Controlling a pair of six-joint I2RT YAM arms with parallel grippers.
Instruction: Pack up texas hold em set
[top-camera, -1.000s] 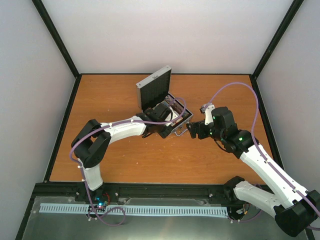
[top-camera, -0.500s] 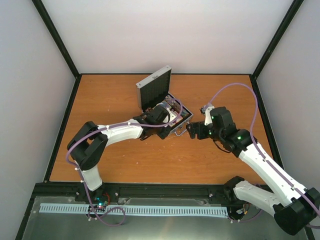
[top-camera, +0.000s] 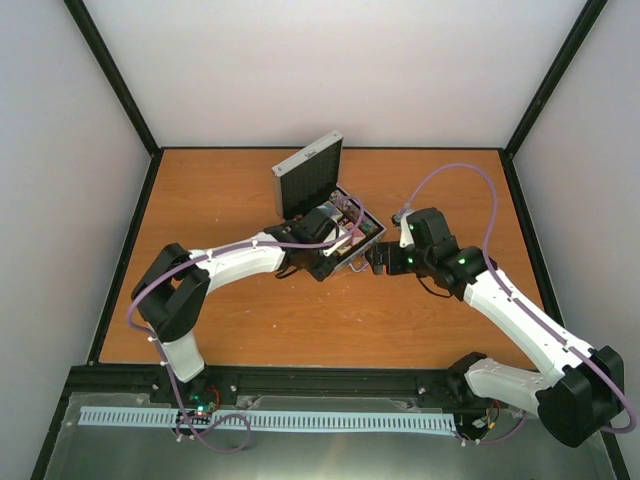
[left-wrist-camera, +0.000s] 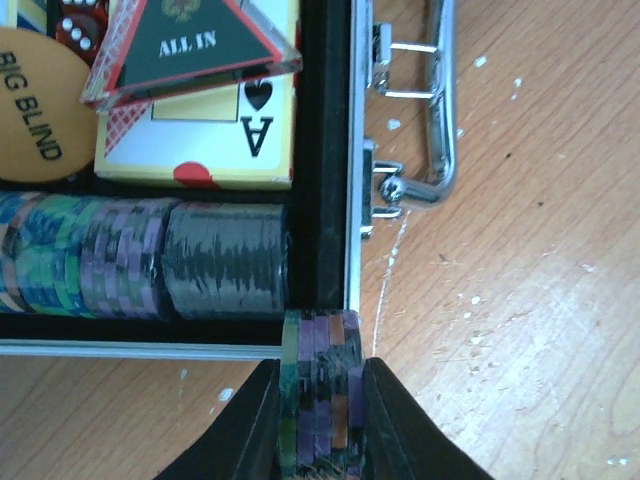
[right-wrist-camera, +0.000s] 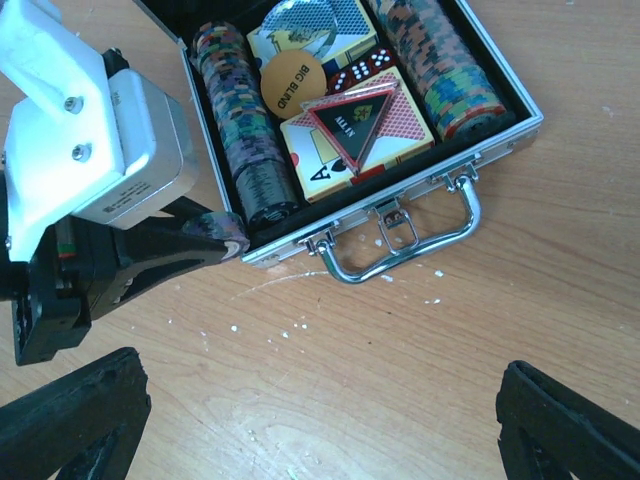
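Observation:
The silver case (top-camera: 368, 232) lies open, its lid (top-camera: 308, 175) upright. Inside are rows of poker chips (right-wrist-camera: 240, 130), card boxes (right-wrist-camera: 330, 150), an orange BIG BLIND disc (right-wrist-camera: 292, 85) and the dark triangular ALL IN token (right-wrist-camera: 352, 122). My left gripper (left-wrist-camera: 320, 420) is shut on a short stack of chips (left-wrist-camera: 320, 380), held on edge just outside the case's corner by the rim (left-wrist-camera: 352, 150). In the top view the left gripper (top-camera: 335, 258) is at the case's near edge. My right gripper (right-wrist-camera: 320, 430) hangs open over bare table in front of the metal handle (right-wrist-camera: 410, 250), holding nothing.
Red dice (right-wrist-camera: 360, 68) lie among the cards in the case. A second row of chips (right-wrist-camera: 435, 70) fills its right side. Orange wooden table (top-camera: 220, 200) extends around the case, bounded by black frame posts and white walls.
My left gripper still holds its stack of chips at the case's near corner. The right arm has lowered its gripper a little, still open.

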